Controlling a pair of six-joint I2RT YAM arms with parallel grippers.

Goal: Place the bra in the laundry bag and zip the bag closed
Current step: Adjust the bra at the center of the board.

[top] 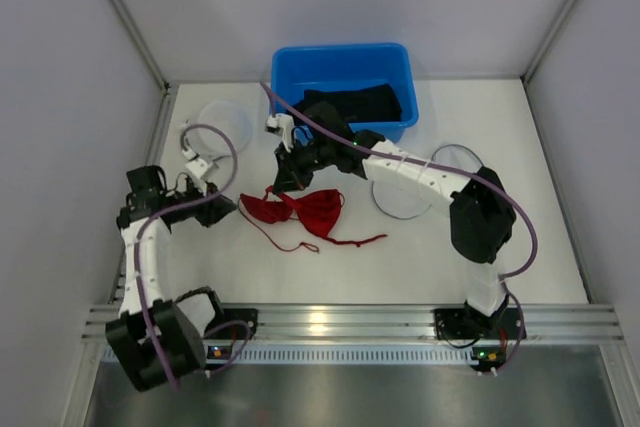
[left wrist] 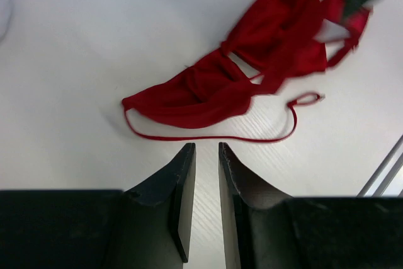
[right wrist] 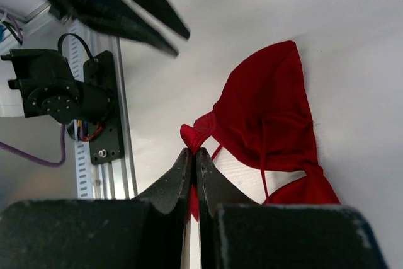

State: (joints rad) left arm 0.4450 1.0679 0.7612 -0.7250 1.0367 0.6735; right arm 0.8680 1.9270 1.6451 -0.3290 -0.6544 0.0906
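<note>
At the near edge, a metal rail carries both arm bases. Just beyond it on the left, the left gripper hangs well above the white surface, pointing toward the bra. Its jaws stand a narrow slit apart with nothing between them, and only bare surface shows through the gap. They stop short of the bra's thin strap, without touching it.

The bra, red, lies spread on the surface near its middle, cups side by side. In the top view another strap trails loose toward the right.

The right arm reaches across from its base on the right, passing over a pale ring that lies flat on the surface. The right gripper meets the bra at its far edge. Its jaws are closed on a fold of the red cloth. In the right wrist view a pinch of fabric bunches at the tips and shows red in the seam between them.

Further back on the left lies a white disc, well apart from the bra. At the far edge stands a blue bin with dark cloth inside it.
</note>
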